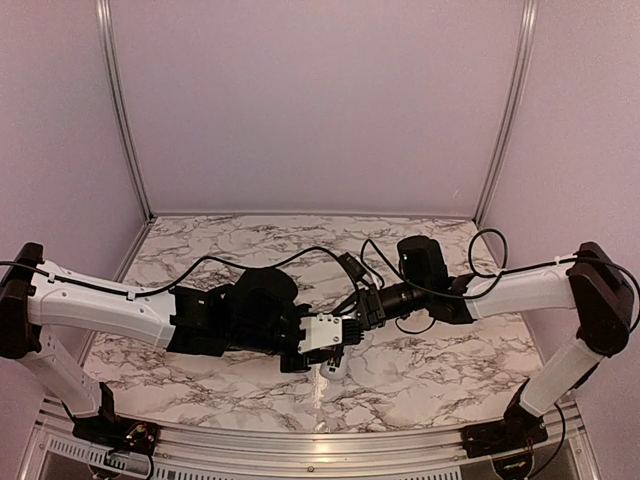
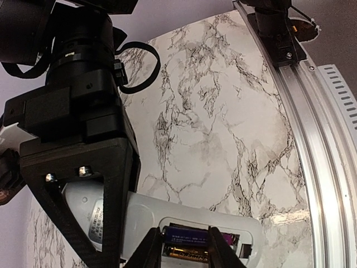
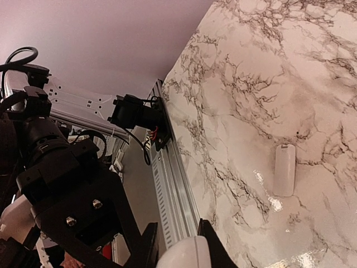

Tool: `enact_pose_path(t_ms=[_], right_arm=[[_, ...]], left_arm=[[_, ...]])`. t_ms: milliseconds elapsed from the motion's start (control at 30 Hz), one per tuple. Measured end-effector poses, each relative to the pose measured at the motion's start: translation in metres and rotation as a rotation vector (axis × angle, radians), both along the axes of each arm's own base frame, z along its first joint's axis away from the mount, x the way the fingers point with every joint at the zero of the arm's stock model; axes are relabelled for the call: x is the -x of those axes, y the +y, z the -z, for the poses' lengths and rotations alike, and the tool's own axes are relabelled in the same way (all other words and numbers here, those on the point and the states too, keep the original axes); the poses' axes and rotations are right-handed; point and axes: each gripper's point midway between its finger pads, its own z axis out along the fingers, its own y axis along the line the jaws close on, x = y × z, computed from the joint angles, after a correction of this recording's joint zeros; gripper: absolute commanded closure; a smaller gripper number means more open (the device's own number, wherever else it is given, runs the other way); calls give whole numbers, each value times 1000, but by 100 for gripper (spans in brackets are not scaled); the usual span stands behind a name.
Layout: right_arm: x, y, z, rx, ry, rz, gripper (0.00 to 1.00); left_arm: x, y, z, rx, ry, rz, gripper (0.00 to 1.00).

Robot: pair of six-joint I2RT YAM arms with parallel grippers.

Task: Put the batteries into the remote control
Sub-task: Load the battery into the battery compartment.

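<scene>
2 black robot arms meet over a marble-patterned table, and the white remote control is held up off that table between them.

In the left wrist view the remote lies lengthwise with its back showing. Its battery compartment is uncovered, at the end of the remote nearest that camera. 2 batteries lie side by side inside it: 1 shows a dark blue-purple body, the other a gold-coloured one.

The left gripper sits at that compartment end of the remote. Its 2 fingers stand a little apart, 1 on each side of the batteries. It is not possible to tell whether they are pinching a battery, pressing on the remote, or only resting there.

The right gripper is at the remote's other end. In its own wrist view the rounded white end of the remote sits between its fingers, and in the left wrist view the same gripper reaches across the remote's body, so it has the remote clamped.

A small white battery cover lies flat on the table, below the remote and well apart from it. An aluminium rail edges the table on the side of the remote towards the arm bases.
</scene>
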Motion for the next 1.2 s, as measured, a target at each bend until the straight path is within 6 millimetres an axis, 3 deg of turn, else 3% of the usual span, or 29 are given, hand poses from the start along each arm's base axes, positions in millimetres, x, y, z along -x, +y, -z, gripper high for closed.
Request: enact_pose_path(t_ms=[167,333,1200], right_arm=[[1,0,0,-2,13,-2,100],[-1,3,-2,-16,23,0,100],[0,2,2,-3,35,-4,100]], left_arm=[[-2,1,-1,-4,-17,-6,60],[-6,3,-2,-11,-41,-23,58],[-5,4,1,-55,-68,-2,76]])
